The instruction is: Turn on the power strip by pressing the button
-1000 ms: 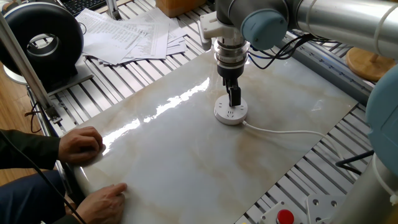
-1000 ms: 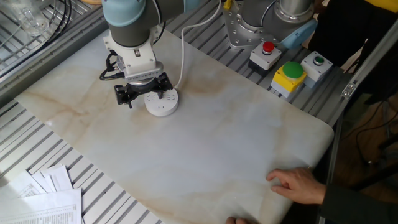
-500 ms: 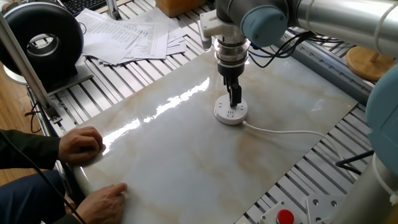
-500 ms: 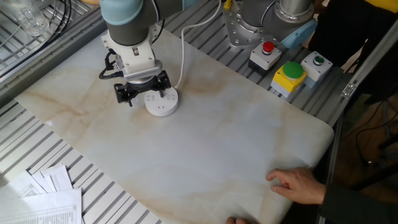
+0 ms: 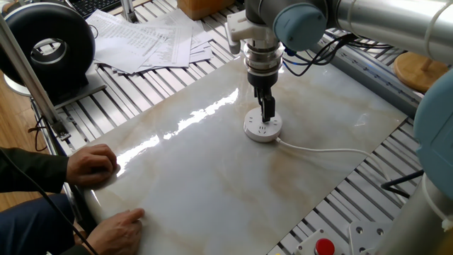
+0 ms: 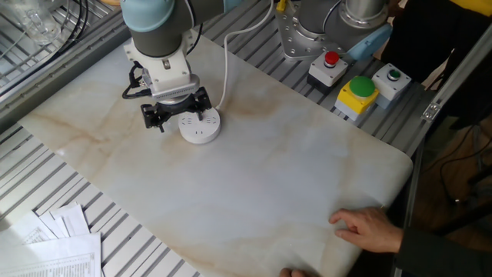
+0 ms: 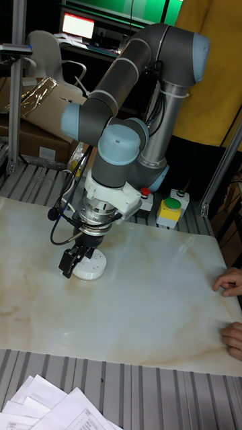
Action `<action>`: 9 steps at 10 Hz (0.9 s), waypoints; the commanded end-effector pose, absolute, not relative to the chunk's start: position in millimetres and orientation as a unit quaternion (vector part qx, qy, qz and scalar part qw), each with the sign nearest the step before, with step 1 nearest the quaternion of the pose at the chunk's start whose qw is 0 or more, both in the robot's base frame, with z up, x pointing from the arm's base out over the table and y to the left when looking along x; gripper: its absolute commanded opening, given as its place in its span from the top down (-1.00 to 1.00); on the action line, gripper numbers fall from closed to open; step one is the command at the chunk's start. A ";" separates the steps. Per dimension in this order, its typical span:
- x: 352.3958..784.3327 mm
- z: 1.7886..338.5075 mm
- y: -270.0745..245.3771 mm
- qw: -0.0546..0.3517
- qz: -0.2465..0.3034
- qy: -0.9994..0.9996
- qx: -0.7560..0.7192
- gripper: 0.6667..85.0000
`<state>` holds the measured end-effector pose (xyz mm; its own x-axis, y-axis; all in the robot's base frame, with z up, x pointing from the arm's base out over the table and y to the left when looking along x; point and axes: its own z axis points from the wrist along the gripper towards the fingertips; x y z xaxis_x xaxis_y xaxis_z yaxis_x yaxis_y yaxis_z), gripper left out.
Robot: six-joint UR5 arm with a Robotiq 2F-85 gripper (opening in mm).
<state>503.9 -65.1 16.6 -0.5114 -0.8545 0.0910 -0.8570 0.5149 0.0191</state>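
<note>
**One round power strip under the arm, jaws pointing down on it**

One round white power strip lies on the marble-patterned slab that covers the bench, toward the slab's far side in one fixed view and near its left part in the other. We see grey socket slots on its flat top, and a thin white cord running from it across the slab toward the edge.

The gripper hangs straight down from the UR5 arm, its black tip right at the strip's top near the rim. We cannot tell whether the tip touches the strip. In the other fixed view the gripper covers the strip's far edge. In the tall fixed view the gripper sits at the left side of the strip. The jaws are open: the other fixed view shows a wide gap between the fingertips.

Two human hands rest on the slab's edge, well apart from the strip; one hand lies flat, another hand nearer the corner. Loose papers lie beyond the slab on the bench.
</note>
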 end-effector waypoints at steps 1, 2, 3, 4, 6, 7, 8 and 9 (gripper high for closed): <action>504.6 16.2 -59.2 0.042 -0.005 -0.873 0.486 -1.00; 505.5 14.8 -61.3 0.041 -0.004 -0.873 0.487 -1.00; 506.3 13.9 -63.4 0.041 -0.005 -0.872 0.488 -1.00; 506.9 13.5 -64.0 0.041 -0.004 -0.871 0.489 -1.00; 507.5 13.6 -63.4 0.039 -0.005 -0.871 0.489 -1.00; 508.2 13.0 -64.2 0.039 -0.003 -0.871 0.489 -1.00; 509.6 11.6 -64.3 0.038 -0.003 -0.871 0.489 -1.00; 510.8 10.3 -64.1 0.037 -0.002 -0.872 0.489 -1.00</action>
<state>507.6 -65.5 11.7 -0.5124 -0.8554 0.0753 -0.8557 0.5160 0.0398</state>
